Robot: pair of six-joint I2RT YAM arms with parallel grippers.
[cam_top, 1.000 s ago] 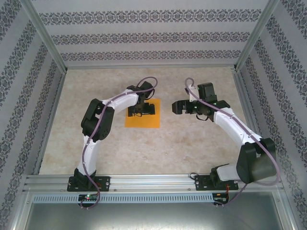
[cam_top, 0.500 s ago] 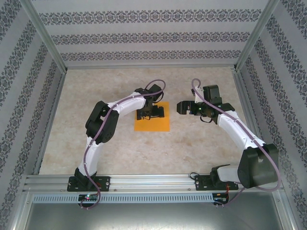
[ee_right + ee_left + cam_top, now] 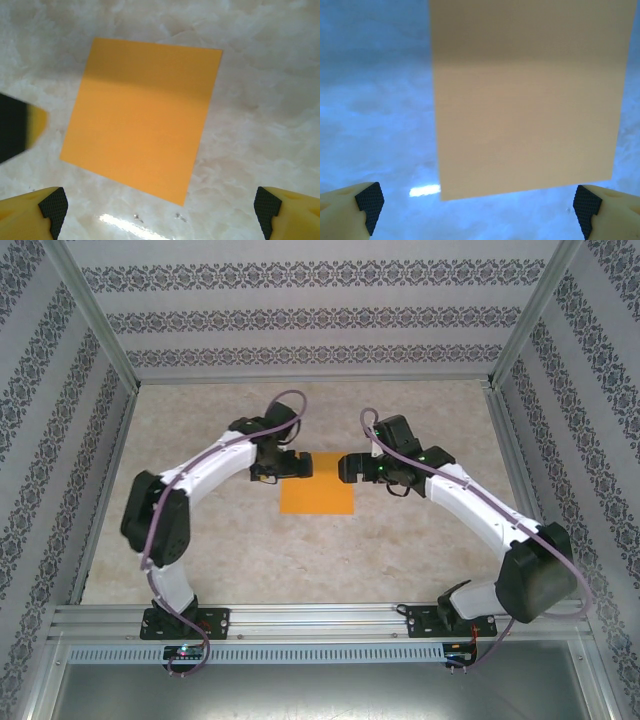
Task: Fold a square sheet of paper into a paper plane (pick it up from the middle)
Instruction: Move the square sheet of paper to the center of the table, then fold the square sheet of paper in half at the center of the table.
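Marbled table [image 3: 200,540] held your sheet [image 3: 317,496], flat, uncreased, plain orange. Left gripper [image 3: 288,468] hung over its far-left corner, right gripper [image 3: 347,468] by its far-right, both splayed and empty.

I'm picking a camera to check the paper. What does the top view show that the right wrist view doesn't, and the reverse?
Top view: the left arm and right arm whole, the metal frame, the patterned walls, and the left hand and right hand at the far corners of the sheet. Right wrist view: all four sheet corners uncovered, and a glare streak on the table. Shared: the orange sheet lying flat, unfolded, on the table.
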